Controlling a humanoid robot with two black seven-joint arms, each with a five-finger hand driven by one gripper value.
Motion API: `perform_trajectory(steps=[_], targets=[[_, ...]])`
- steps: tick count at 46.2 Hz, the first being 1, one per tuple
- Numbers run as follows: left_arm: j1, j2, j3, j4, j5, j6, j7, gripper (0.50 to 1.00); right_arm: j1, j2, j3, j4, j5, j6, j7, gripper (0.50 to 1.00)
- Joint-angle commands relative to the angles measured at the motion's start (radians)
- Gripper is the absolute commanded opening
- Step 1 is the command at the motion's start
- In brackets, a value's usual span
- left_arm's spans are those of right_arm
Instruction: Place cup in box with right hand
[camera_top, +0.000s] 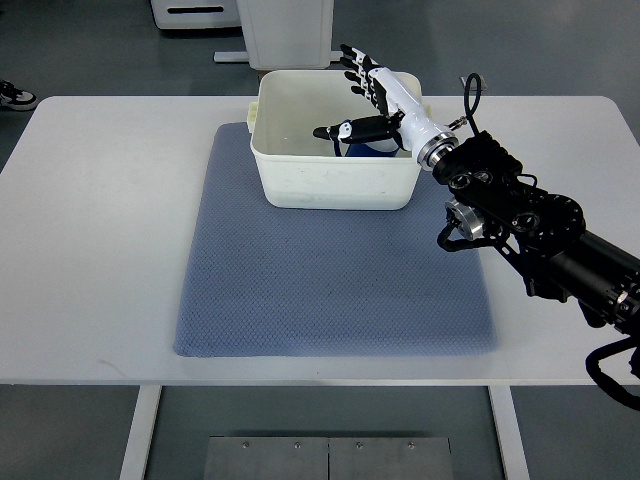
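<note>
1. White plastic box (335, 178) sits at the far end of the blue-grey mat (330, 290), and the cup (366, 151) looks like it's already inside. We can only spot a bit of blue and white peeking out near the right inner wall, under the hand.
2. Our right hand (366, 100) hangs over the box's right side with fingers spread and the thumb sticking out across the opening. It looks let go to us, holding nothing, though the hand hides the contact with the cup, so we can't swear it's fully clear.
3. So we'd call the job pretty much done: cup's in the box. What's left, as we read it, is lifting the hand up and out without catching the rim or knocking the cup.
4. Can't tell if the cup is upright or tipped. Too much is hidden.
5. Left arm isn't showing anywhere.
6. Around it: the white table (100, 250) under the mat, some grey equipment (285, 30) on the floor past the far edge, and a shoe (15, 95) at far left. Nothing's really in the way.
</note>
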Motion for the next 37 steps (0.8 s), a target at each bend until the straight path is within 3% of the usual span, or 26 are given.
perform_trajectory(steps=[1,9,18,27,37], targets=[[0.000,0.000,0.000,0.000,0.000,0.000,0.000,1.000,0.013,-0.006,0.003,0.015,0.000,0.004,-0.001,1.000],[0.000,0.000,0.000,0.000,0.000,0.000,0.000,1.000,0.017,-0.060,0.011,0.048,0.001,0.004,-0.004,1.000],[0.000,0.000,0.000,0.000,0.000,0.000,0.000,1.000,-0.006,-0.198,0.015,0.192,0.038,0.004,-0.009,1.000],[0.000,0.000,0.000,0.000,0.000,0.000,0.000,1.000,-0.079,-0.335,0.035,0.315,0.066,0.004,-0.009,1.000],[0.000,0.000,0.000,0.000,0.000,0.000,0.000,1.000,-0.216,-0.405,0.175,0.381,0.071,0.012,-0.020,1.000]])
